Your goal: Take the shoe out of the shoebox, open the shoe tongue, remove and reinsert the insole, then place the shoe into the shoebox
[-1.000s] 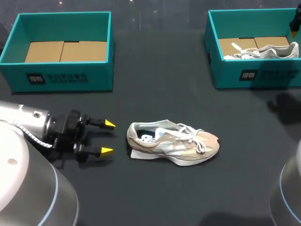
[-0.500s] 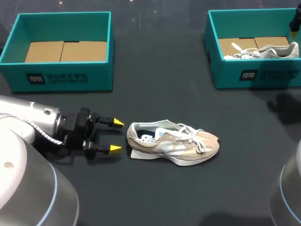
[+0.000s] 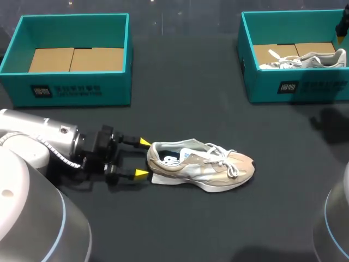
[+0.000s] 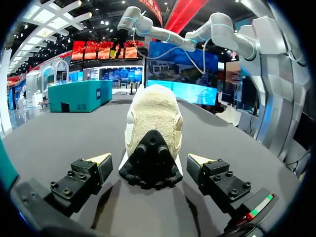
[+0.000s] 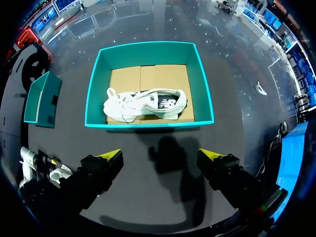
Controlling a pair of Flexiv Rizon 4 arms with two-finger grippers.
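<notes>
A beige running shoe (image 3: pixel 202 166) stands upright on the dark table, heel toward my left arm and toe pointing right. My left gripper (image 3: pixel 143 158) is open, its yellow tips flanking the heel without touching it. In the left wrist view the heel (image 4: pixel 153 118) and black sole fill the space just ahead of the gripper (image 4: pixel 150 159). My right gripper (image 5: pixel 162 155) hangs open high over the table beside the right teal shoebox (image 5: pixel 148 47), which holds a white shoe (image 5: pixel 145 103). Nothing is between its fingers.
A second teal shoebox (image 3: pixel 71 87) stands at the back left, holding only its cardboard floor. The right shoebox (image 3: pixel 294 87) with the white shoe (image 3: pixel 305 59) stands at the back right. Bare dark table lies between the boxes and around the beige shoe.
My left gripper has slid right across the table toward the shoe's heel, staying open. The shoe and the right arm have not moved.
</notes>
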